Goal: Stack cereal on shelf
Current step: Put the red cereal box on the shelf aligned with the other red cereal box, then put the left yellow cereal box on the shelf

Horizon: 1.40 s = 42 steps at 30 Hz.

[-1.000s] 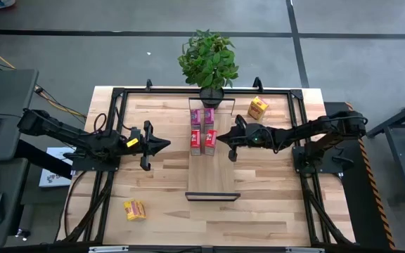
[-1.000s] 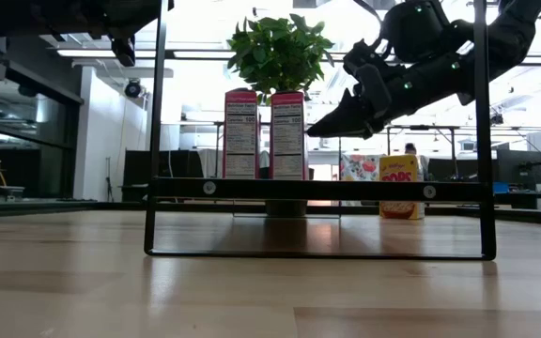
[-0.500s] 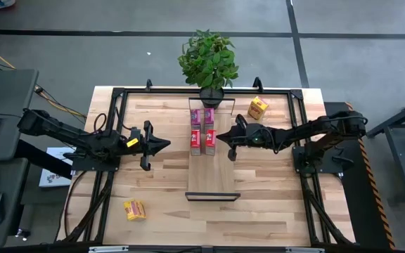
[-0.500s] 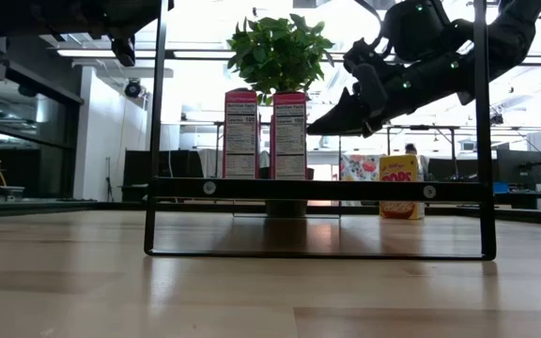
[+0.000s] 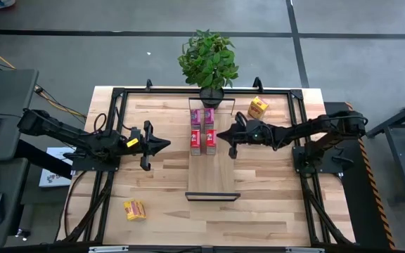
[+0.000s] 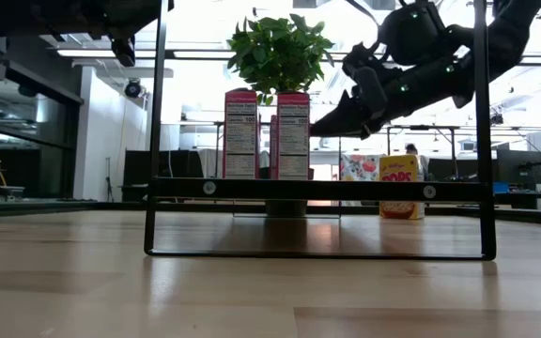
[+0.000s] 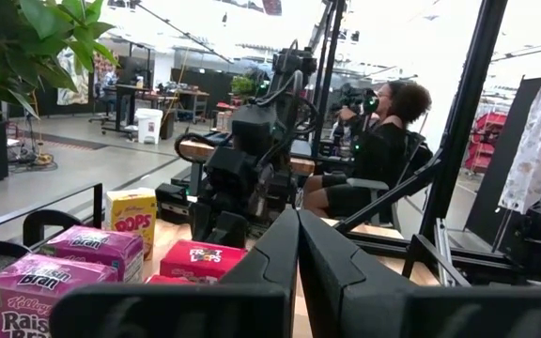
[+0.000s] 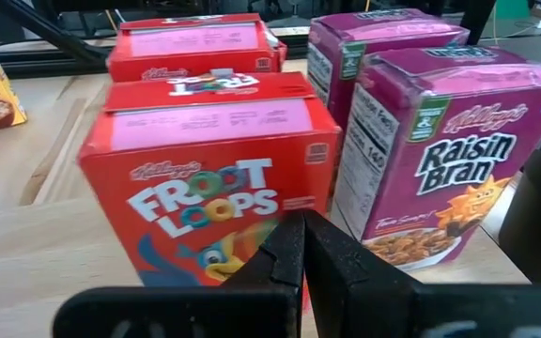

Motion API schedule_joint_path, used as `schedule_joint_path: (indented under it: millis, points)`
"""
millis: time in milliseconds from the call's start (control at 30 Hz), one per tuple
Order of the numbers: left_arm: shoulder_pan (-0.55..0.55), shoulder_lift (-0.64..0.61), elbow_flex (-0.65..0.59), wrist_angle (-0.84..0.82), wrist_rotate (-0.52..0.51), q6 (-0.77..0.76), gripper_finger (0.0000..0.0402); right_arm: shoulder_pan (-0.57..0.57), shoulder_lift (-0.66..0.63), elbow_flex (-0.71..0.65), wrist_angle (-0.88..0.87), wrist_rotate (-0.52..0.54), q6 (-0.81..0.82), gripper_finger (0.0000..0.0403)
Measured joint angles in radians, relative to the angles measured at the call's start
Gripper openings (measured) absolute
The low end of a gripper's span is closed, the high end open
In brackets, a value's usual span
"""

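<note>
So the right claw (image 5: 220,133) is pinched fully closed with nothing in it, its tip right up against the near Froot Loops box (image 8: 209,183), looks like touching or just about. Left claw (image 5: 166,145) is closed tight too, holding nothing, hanging over the desk (image 5: 160,190) a bit left of the shelf (image 5: 212,172). On the shelf there are four cereal boxes standing upright in a tight block at the plant end: two red Froot Loops ones and two pink Raisin Bran boxes (image 8: 440,155) right beside them, packed side by side. The rest of the shelf board toward the front is bare wood. One yellow Corn Pops box (image 5: 258,107) sits on the desk off to the right of the shelf near the back, and another yellow box (image 5: 134,209) is lying flat on the desk front left, well apart from everything. A potted plant (image 5: 209,60) sits at the back edge just behind the shelf.
</note>
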Motion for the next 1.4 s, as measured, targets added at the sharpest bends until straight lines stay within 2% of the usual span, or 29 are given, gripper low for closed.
schedule_joint_path:
  millis: [233, 400, 533, 700, 867, 1067, 1333, 1400]
  points:
    - [0.0, 0.0, 0.0, -0.003, 0.0, 0.0, 0.0003, -0.021, 0.0, 0.0, -0.006, -0.058, 0.0, 0.0]
    - [0.0, 0.0, 0.0, -0.006, 0.0, 0.0, 0.0003, -0.02, 0.0, 0.0, -0.027, -0.025, 0.0, 0.0]
    - [0.0, 0.0, 0.0, -0.025, 0.001, -0.001, 0.0003, -0.021, -0.039, -0.001, -0.134, 0.022, 0.0, 0.0]
    - [-0.005, 0.001, 0.0, -0.018, 0.036, 0.006, 0.0003, -0.014, -0.155, -0.001, -0.351, 0.023, 0.002, 0.0]
    - [-0.005, 0.001, 0.005, 0.06, 0.093, 0.04, 0.0015, -0.002, -0.27, -0.001, -0.474, 0.023, 0.027, 0.0]
    - [-0.005, 0.021, 0.085, 0.021, 0.175, 0.066, 0.0086, 0.005, -0.338, 0.0, -0.486, 0.023, 0.051, 0.0]
    - [-0.005, 0.112, 0.251, -0.236, 0.221, 0.07, 0.0226, 0.005, -0.342, 0.0, -0.487, 0.023, 0.081, 0.0]
    - [-0.004, 0.138, 0.311, -0.337, 0.271, 0.07, 0.0257, 0.005, -0.342, 0.0, -0.487, 0.023, 0.092, 0.0]
